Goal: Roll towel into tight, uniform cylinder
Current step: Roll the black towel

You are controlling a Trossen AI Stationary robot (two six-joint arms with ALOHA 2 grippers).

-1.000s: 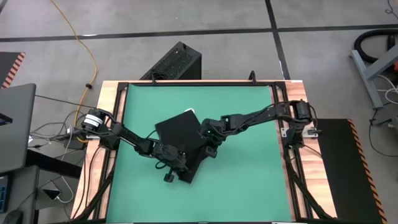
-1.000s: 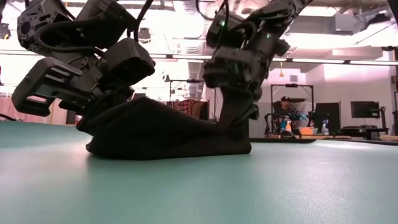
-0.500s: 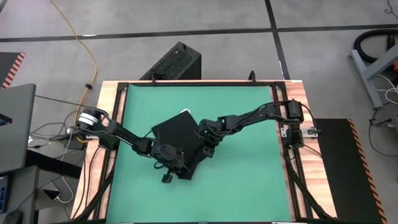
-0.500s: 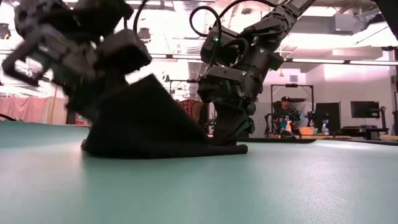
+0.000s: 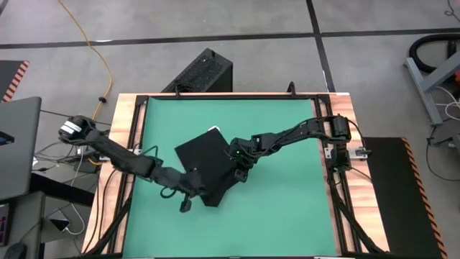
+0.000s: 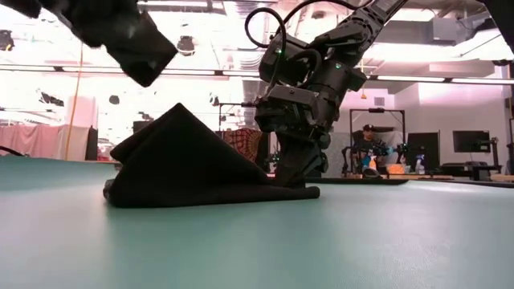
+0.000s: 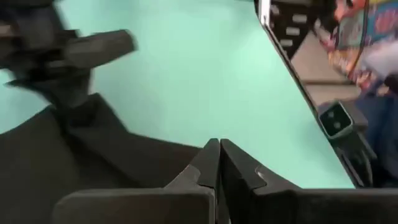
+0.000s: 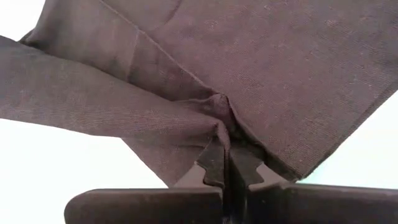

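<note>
The black towel (image 5: 207,162) lies folded on the green mat (image 5: 287,208), near its middle, with a small white tag (image 5: 214,129) at its far edge. In the low view the towel (image 6: 189,164) stands up in a peak on its left part. My right gripper (image 5: 241,173) is shut on the towel at its right side. My left gripper (image 7: 219,144) is shut and empty, well above the towel's near left edge. In the low view its body (image 6: 132,44) is raised clear of the cloth. My right gripper pinches a gathered fold of the towel (image 8: 219,111) between its two fingers, at the cloth's right side. The fingers (image 6: 293,164) come from above, pointing down. The folds run out from the pinch, and the towel's underside stays on the mat.
A black ribbed box (image 5: 205,72) stands on the floor beyond the table's far edge. A black frame (image 5: 126,137) borders the mat. Bare mat lies to the right and near side of the towel. A person (image 6: 368,148) sits in the room far behind.
My left gripper has let go of the towel's left part and gone up. That part first rose to a peak and still stands that way. The whole towel has slid a little toward the left. My right gripper keeps its hold.
</note>
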